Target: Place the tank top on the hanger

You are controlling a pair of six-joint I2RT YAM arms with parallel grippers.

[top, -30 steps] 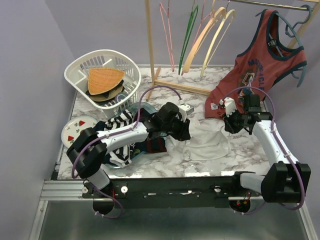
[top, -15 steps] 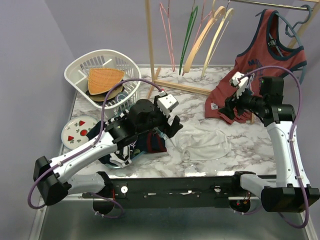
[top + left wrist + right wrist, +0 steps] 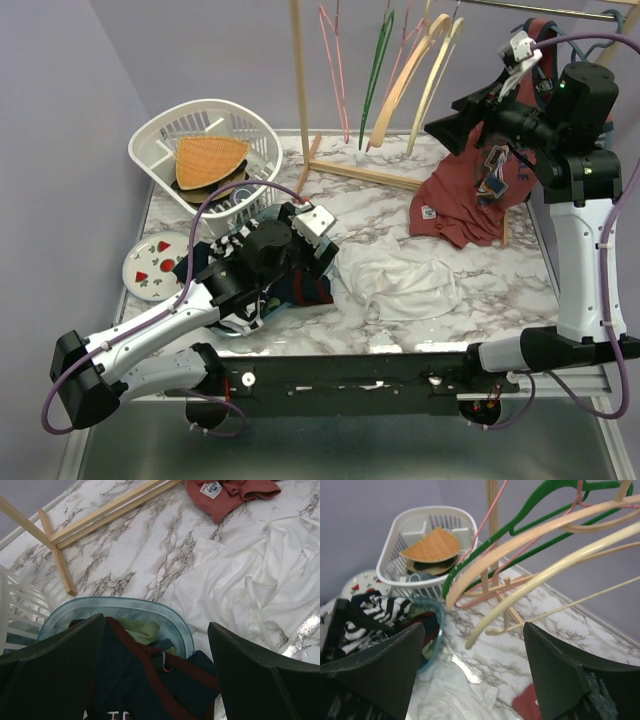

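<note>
The white tank top (image 3: 402, 282) lies crumpled on the marble table, with neither gripper touching it; it also shows in the left wrist view (image 3: 260, 580) and low down in the right wrist view (image 3: 452, 692). The cream hanger (image 3: 436, 72) hangs from the rack, close in front of the right wrist camera (image 3: 555, 570). My right gripper (image 3: 447, 128) is raised high beside the rack, open and empty (image 3: 474, 630). My left gripper (image 3: 322, 256) hovers open and empty (image 3: 156, 640) over the clothes in the blue tub (image 3: 165, 612), left of the tank top.
A peach hanger (image 3: 398, 88), a green hanger (image 3: 378, 70) and a pink hanger (image 3: 335, 60) hang on the wooden rack (image 3: 300, 90). A red tank top (image 3: 500, 165) hangs at right. A white basket (image 3: 165, 135) and a strawberry plate (image 3: 152, 268) stand at left.
Both grippers opened and let go of the white tank top, which stays on the table. The right arm rose up to the hangers. The left arm drew back over the tub.
</note>
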